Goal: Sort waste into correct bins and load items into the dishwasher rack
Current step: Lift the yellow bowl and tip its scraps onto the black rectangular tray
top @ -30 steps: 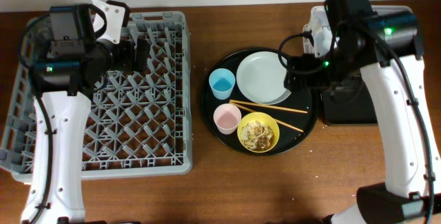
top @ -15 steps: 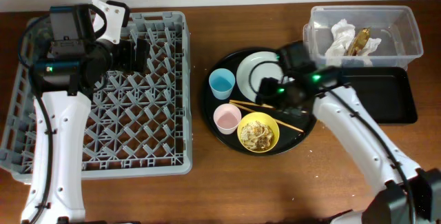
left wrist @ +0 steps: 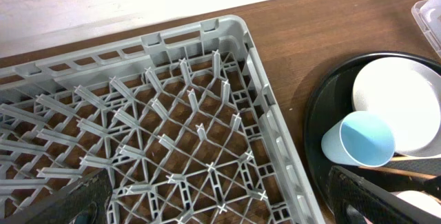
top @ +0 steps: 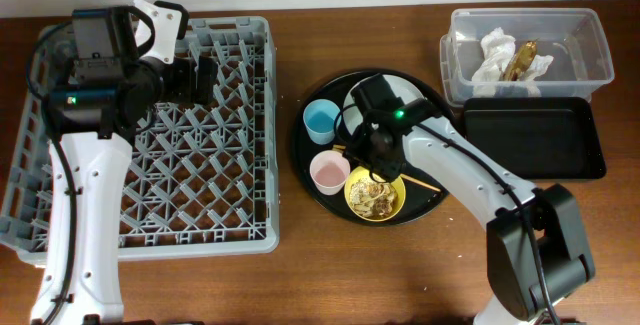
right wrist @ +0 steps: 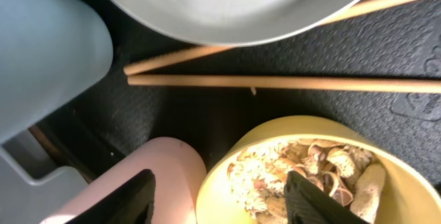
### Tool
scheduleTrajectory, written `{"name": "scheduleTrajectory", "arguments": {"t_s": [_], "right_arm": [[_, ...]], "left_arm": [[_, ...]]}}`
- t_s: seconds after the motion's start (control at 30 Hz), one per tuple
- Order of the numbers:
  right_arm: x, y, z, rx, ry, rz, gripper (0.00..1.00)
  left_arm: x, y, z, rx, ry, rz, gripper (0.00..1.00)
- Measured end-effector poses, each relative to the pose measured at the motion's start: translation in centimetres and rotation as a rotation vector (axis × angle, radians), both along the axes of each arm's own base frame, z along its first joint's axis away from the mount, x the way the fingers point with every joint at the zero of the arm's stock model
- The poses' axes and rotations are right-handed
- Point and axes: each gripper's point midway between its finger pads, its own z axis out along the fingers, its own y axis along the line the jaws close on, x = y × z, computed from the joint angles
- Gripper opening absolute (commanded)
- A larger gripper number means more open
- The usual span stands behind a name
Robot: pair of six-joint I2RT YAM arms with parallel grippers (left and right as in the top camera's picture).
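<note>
A round black tray holds a white plate, a blue cup, a pink cup, two wooden chopsticks and a yellow bowl with food scraps. My right gripper is open and empty, low over the gap between pink cup and bowl. In the right wrist view its fingers straddle the pink cup and the bowl's rim, with the chopsticks beyond. My left gripper is open and empty above the grey dishwasher rack.
A clear bin at the back right holds crumpled tissue and a brown wrapper. A black rectangular tray lies in front of it. The left wrist view shows the rack's far corner, the blue cup and the plate.
My right arm has swung left from the bin area across the round tray and come down over the pink cup and yellow bowl. The left arm has not moved.
</note>
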Motion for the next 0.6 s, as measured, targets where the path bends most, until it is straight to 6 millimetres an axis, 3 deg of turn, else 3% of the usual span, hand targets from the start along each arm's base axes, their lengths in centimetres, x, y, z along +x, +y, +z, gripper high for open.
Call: {"name": "scheduleTrajectory", "arguments": {"t_s": [0.13,0.2,0.27,0.3,0.5,0.6], "right_arm": [[-1.1,1.3,-0.3,-0.008,0.014,0.043,0.52],[-1.3,1.3,-1.6,-0.025,0.047,0.044,0.47],[-1.6,1.1,-3.3,-0.046,0.089,0.043,0.31],[-1.6,1.2,-3.4,-0.043,0.092,0.045,0.07],[-2.2,0.7,-3.2,-0.010,0.141,0.027,0.04],[-2.8,0.3,-2.6,0.089,0.189,0.174,0.04]], "left_arm": [[0.0,0.0,0.0,0.000,0.000,0.000,0.99],[0.0,0.0,0.0,0.000,0.000,0.000,0.99],[0.0,0.0,0.0,0.000,0.000,0.000,0.99],[0.0,0.0,0.0,0.000,0.000,0.000,0.99],[0.0,0.0,0.0,0.000,0.000,0.000,0.99],[0.0,0.0,0.0,0.000,0.000,0.000,0.99]]}}
